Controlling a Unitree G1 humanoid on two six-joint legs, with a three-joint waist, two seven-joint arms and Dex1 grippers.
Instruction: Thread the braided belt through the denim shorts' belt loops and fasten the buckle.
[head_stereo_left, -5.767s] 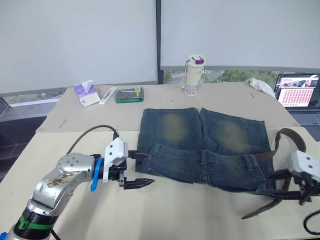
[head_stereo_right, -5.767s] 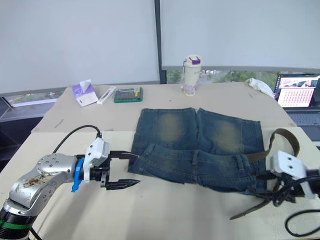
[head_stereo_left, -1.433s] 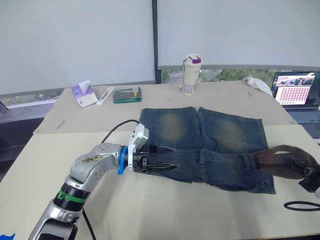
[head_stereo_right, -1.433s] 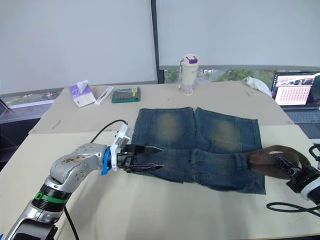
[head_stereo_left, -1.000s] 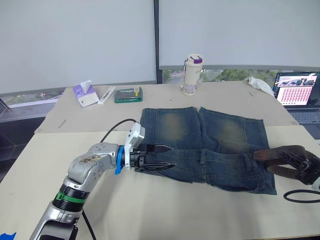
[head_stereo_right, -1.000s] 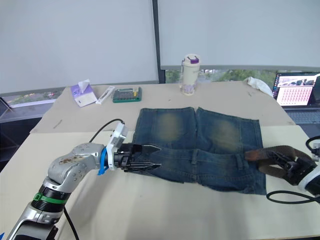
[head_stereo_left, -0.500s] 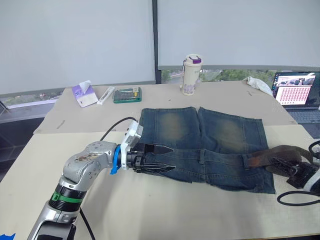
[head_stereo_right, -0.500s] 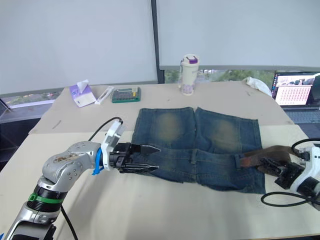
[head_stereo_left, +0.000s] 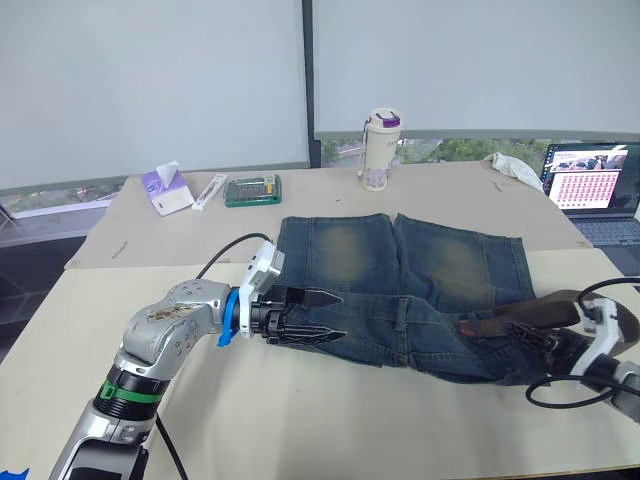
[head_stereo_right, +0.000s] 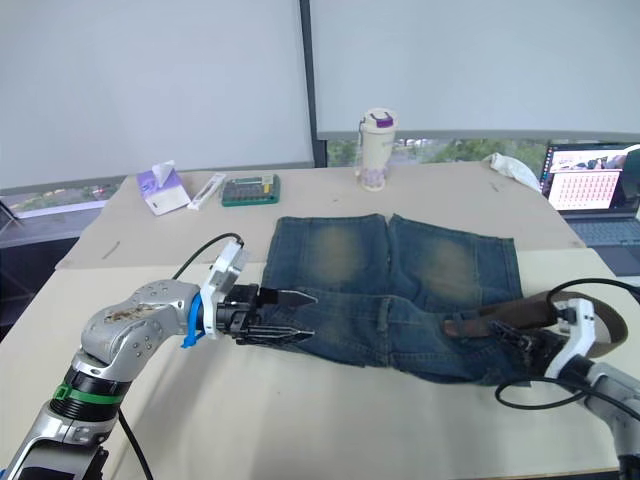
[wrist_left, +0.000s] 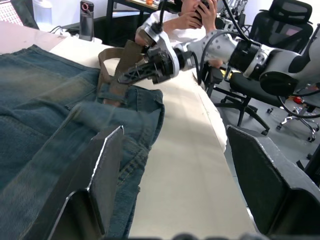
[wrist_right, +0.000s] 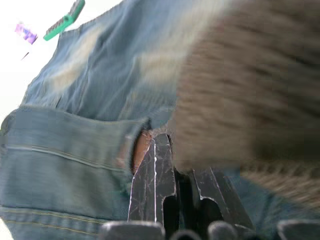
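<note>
Shorts: the denim shorts (head_stereo_left: 400, 290) lie flat on the table (head_stereo_left: 330, 420), waistband toward us, legs toward the window.
Belt: the braided belt (head_stereo_left: 520, 318) comes in from the right side, its tip lying on the waistband near the right hip, the rest arching back over our right arm. We cannot make out the buckle.
Right gripper: our right gripper (head_stereo_right: 528, 343) is closed on the belt close to its leading end; the right wrist view shows the fingers (wrist_right: 152, 180) pinched together with brown strap above them and a denim fold, perhaps a belt loop (wrist_right: 131, 150), just ahead.
Left gripper: our left gripper (head_stereo_left: 325, 315) is spread wide and holds nothing; it sits at the left end of the waistband, lower finger touching or just over the denim, we cannot tell which.
Stage: we judge the threading is only starting at the right-hand loops.
Risk, missed loop: the tip could slide over or under the next loop, because the loop lies flat against the band.
Risk, bunching: pushing the strap could drag the shorts leftward and wrinkle them, since the left gripper is not clamping the band.
Risk, slack: the arched strap could twist and jam in a loop.
Risk, cable: the black cable (head_stereo_left: 560, 392) beside the right arm could snag the belt.
</note>
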